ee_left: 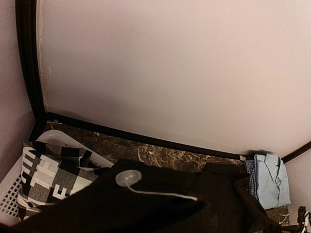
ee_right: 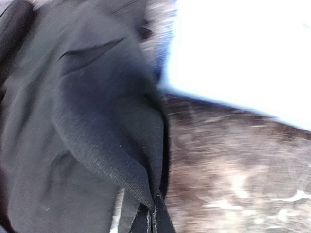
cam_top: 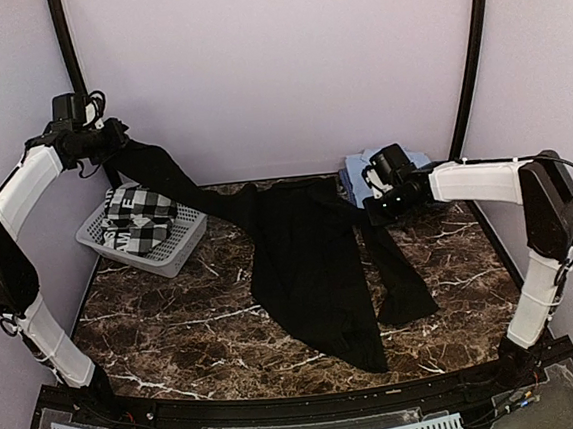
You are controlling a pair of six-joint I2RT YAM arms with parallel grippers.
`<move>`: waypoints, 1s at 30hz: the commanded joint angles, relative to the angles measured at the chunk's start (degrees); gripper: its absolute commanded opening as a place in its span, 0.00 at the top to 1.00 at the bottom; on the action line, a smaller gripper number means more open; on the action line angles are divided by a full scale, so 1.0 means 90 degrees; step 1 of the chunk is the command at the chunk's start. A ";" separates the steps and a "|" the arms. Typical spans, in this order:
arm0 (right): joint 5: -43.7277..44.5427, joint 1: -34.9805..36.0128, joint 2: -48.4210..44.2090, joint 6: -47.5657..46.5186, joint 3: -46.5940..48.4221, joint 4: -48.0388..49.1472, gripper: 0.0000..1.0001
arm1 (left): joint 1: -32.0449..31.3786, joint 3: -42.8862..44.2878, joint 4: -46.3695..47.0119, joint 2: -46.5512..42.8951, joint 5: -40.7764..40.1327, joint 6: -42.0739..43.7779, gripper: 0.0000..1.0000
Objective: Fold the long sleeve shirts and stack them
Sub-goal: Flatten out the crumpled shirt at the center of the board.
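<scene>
Top external shows us the table (cam_top: pixel 176 325) with the black shirt (cam_top: pixel 306 263) sprawled unfolded over it, and the light blue shirt (cam_top: pixel 356 180) already folded at the far right. Our raised left gripper (cam_top: pixel 118 142) and right gripper (cam_top: pixel 374 210) both clamp black cloth. We judge its folding and stacking remain.

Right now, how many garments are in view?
4: a black shirt stretched across the middle, a light blue shirt folded at the back right, a blue checked one under it, a black-and-white checked one in the basket. More may lie hidden beneath.

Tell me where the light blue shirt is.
In the top view, the light blue shirt lies folded at the far right of the table, just behind the right gripper.
</scene>
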 commanded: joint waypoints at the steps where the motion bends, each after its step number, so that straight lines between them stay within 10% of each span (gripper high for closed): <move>1: 0.0227 -0.0649 -0.0379 0.0167 -0.0231 -0.0122 1.00 | 0.0254 0.0173 -0.0114 -0.0053 0.0068 0.0146 1.00; 18: 0.0157 -0.2102 -0.0142 0.0255 -0.0050 -0.0259 1.00 | 0.0999 0.0171 -0.0382 0.0019 0.0015 0.0066 1.00; 27: 0.0128 -0.2196 0.0212 0.0161 0.0528 -0.0482 1.00 | 0.0693 -0.0292 0.0069 -0.0184 0.1601 0.0154 1.00; 30: -0.0064 -0.2171 0.0208 0.0162 0.0590 -0.0500 0.85 | 0.0086 -0.0598 0.0175 -0.0425 0.1722 0.0329 1.00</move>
